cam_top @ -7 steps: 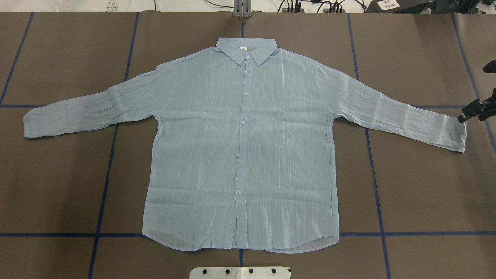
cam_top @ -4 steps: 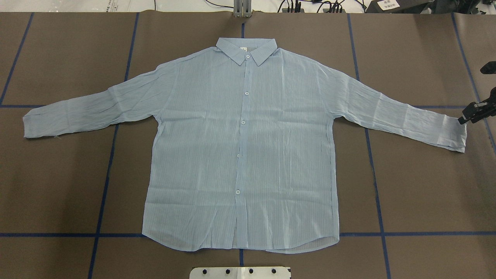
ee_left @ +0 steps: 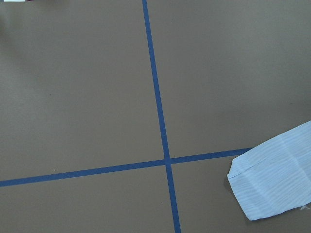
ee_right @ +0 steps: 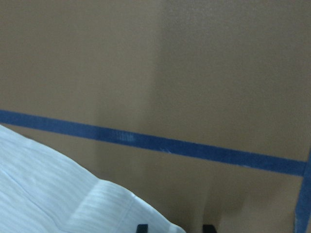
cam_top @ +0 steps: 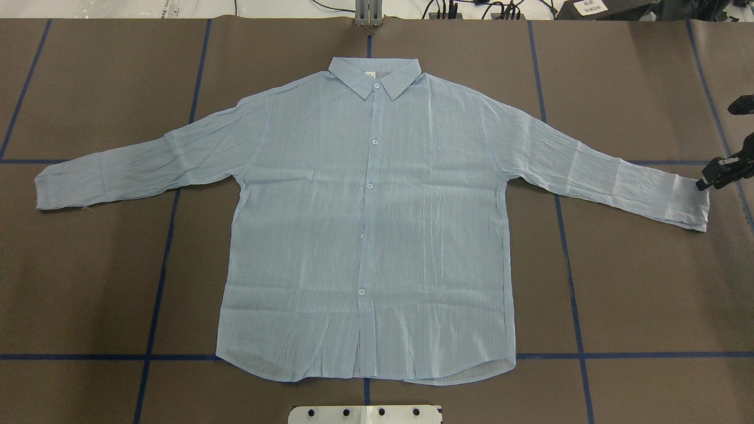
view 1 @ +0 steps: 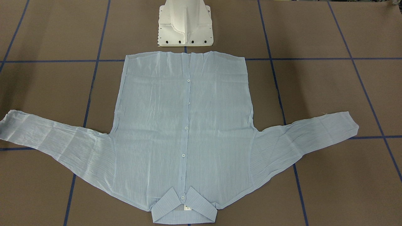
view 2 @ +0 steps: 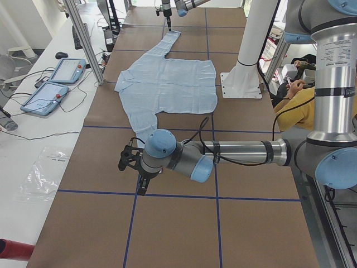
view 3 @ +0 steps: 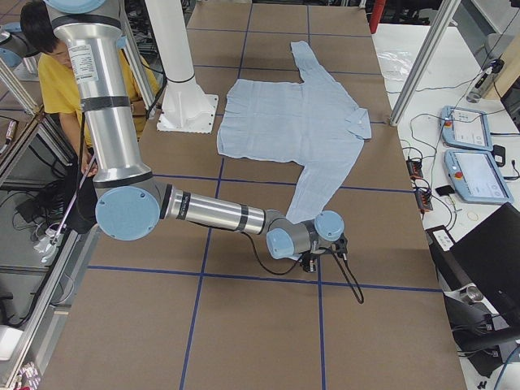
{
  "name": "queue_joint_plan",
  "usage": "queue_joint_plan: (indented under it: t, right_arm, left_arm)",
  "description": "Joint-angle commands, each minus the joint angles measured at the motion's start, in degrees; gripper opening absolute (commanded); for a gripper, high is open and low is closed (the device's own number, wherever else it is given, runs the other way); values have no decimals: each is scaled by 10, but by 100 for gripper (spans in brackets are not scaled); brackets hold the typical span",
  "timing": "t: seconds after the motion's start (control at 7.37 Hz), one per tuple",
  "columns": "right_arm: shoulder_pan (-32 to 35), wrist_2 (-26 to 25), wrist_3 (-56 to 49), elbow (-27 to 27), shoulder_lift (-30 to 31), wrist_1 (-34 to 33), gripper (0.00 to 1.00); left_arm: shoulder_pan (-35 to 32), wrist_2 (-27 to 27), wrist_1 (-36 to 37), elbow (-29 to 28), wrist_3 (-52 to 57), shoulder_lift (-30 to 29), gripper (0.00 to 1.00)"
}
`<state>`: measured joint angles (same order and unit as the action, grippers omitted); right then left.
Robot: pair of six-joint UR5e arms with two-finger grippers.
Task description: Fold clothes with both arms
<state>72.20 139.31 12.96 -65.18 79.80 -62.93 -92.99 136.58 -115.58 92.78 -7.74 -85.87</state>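
While the shirt (cam_top: pixel 412 235) lies flat and buttoned, front up, on the brown table (cam_top: pixel 648 294), collar away from the robot and both sleeves spread wide, the right gripper (cam_top: pixel 702 182) sits at the edge of the right-hand cuff (cam_top: pixel 689 203), its jaws a little apart and clamping nothing. The left gripper (view 2: pixel 134 167) is just past the left-hand cuff (cam_top: pixel 47 185); its jaws stand wide open.

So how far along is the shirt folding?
Nothing is folded yet: the shirt lies flat and buttoned, sleeves spread. In hand: the right gripper, open, is at one cuff; the left gripper is near the other. All folds are left.
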Motion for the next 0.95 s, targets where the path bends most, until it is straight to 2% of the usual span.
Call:
queue_joint_plan:
  t: [0.0, 0.27, 0.54, 0.68, 0.81]
  right_arm:
    - [-1, 0, 0, 0, 0, 0, 0]
    - [-2, 0, 1, -6, -1, 1, 0]
    - [-1, 25, 5, -74, 17, -7, 0]
    - [0, 44, 6, -78, 22, -4, 0]
    - [0, 36, 4, -72, 25, 0, 0]
  left_arm:
    - [-1, 0, -1, 1, 1, 1, 99]
    - [-1, 0, 0, 1, 1, 1, 99]
    - [-1, 0, 0, 2, 0, 1, 99]
    - [-1, 0, 0, 2, 0, 0, 99]
    - [-1, 0, 0, 2, 0, 0, 99]
